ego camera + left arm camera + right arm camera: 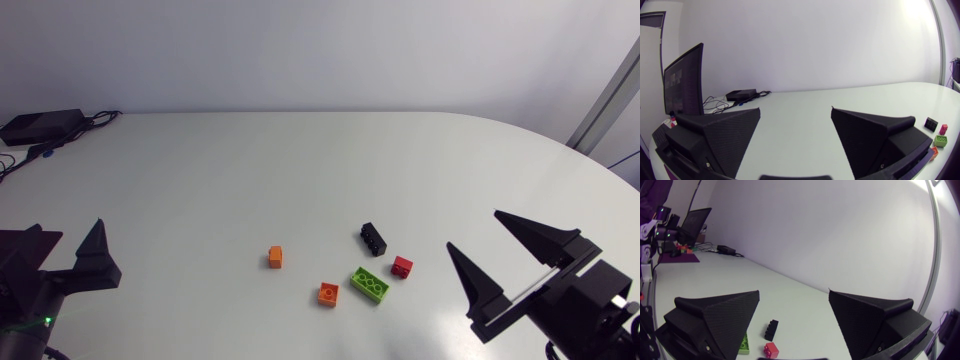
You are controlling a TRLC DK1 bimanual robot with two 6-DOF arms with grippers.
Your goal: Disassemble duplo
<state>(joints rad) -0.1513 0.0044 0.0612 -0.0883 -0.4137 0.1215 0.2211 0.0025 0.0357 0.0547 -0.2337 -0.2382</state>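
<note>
Flanking bench's front edge: left gripper [72, 235], right gripper [472, 228], both spread wide, grasping nothing. Duplo lies separate near front edge, right of middle: black brick [374, 238], red brick [402, 266], green brick [371, 285]. Risk: broad fingers reaching red brick nudge green neighbour, scattering cluster.

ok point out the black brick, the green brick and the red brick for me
black brick [373, 238], head view, middle of its studded top
green brick [370, 285], head view, centre of its top face
red brick [402, 266], head view, middle of its top
</note>
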